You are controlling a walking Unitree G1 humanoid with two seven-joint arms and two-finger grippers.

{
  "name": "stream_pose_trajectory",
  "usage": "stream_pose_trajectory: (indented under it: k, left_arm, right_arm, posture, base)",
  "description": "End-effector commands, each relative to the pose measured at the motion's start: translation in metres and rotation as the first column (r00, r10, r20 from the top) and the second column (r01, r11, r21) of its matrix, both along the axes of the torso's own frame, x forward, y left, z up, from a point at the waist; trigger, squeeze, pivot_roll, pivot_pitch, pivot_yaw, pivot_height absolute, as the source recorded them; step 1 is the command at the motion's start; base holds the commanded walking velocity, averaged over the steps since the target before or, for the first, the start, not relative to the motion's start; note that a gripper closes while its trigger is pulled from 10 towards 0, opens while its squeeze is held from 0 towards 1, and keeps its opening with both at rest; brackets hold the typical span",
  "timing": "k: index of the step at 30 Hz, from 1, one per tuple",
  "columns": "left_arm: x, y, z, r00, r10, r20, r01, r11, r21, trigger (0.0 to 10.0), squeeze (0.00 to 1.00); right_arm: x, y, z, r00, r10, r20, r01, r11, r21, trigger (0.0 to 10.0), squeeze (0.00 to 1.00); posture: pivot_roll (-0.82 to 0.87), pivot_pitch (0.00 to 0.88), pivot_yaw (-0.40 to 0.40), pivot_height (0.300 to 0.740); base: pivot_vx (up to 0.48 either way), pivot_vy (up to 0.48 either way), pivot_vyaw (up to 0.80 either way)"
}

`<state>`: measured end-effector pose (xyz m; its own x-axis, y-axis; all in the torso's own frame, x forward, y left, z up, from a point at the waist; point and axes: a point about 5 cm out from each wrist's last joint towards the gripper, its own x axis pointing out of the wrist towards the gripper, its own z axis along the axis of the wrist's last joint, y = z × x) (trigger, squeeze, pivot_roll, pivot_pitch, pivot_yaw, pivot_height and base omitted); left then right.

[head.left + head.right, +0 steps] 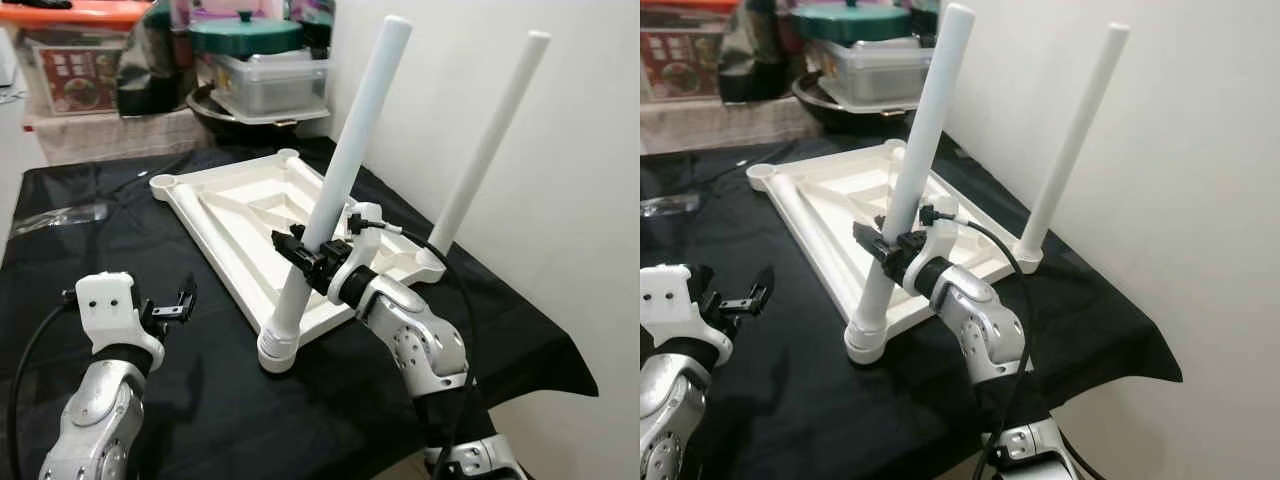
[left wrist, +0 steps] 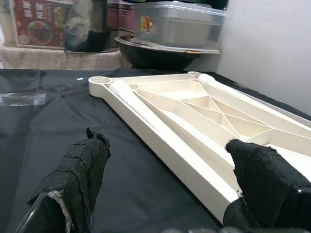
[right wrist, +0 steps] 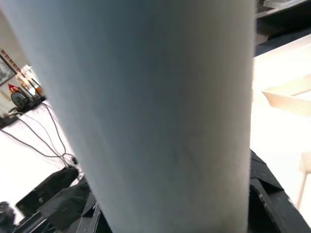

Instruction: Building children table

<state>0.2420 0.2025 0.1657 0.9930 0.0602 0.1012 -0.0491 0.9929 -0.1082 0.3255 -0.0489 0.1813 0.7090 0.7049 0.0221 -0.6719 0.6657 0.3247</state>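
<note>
Containers point(image 1: 262, 75) behind tabletop point(image 1: 240, 210); right claw point(image 1: 312, 255) seemingly grips leg point(image 1: 335, 190).

Two black cloth-wrapped fingers point(image 2: 80, 174) of the left gripper point(image 2: 165, 187) frame the foreground, spread wide apart with nothing between them but black tablecloth point(image 2: 43, 126). Just beyond them lies the cream plastic tabletop point(image 2: 194, 116), upside down, its ribbed underside and crossed braces facing up. One finger overlaps the tabletop's near long edge; whether they touch cannot be told. A round leg socket point(image 2: 99, 80) sits at the far corner of the panel. Behind the cloth-covered surface, a clear lidded storage box point(image 2: 177, 24) rests on a dark wok point(image 2: 155, 53), beside a printed red carton point(image 2: 36, 24). A pale wall point(image 2: 272, 43) rises beyond the tabletop.
</note>
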Motion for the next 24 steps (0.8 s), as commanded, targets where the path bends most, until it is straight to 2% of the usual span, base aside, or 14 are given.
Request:
stream_pose_trajectory:
  k: [1,7,24]
  left_arm:
    - [0.0,0.0,-0.0034,1.0,-0.001,-0.027,0.0,1.0,-0.006,10.0,0.0]
    - [0.0011,-0.0004,-0.003,1.0,0.0,-0.027,0.0,1.0,-0.005,10.0,0.0]
    - [0.0031,0.0035,-0.0057,0.998,0.045,-0.052,-0.044,0.999,0.025,10.0,0.0]
  right_arm:
    - [-0.0045,-0.0041,-0.043,0.985,-0.028,-0.173,0.008,0.993,-0.119,10.0,0.0]
    - [-0.0047,-0.0031,-0.0429,0.985,-0.023,-0.173,0.003,0.993,-0.117,10.0,0.0]
    - [-0.004,-0.0026,-0.0401,0.991,-0.003,-0.132,-0.016,0.99,-0.138,10.0,0.0]
  posture:
    - [0.12,0.0,-0.093,0.74]
    - [0.12,0.0,-0.093,0.74]
    - [0.12,0.0,-0.091,0.74]
  base:
    - [0.0,0.0,0.0]
    - [-0.438,0.0,0.0]
    - [0.0,0.0,0.0]
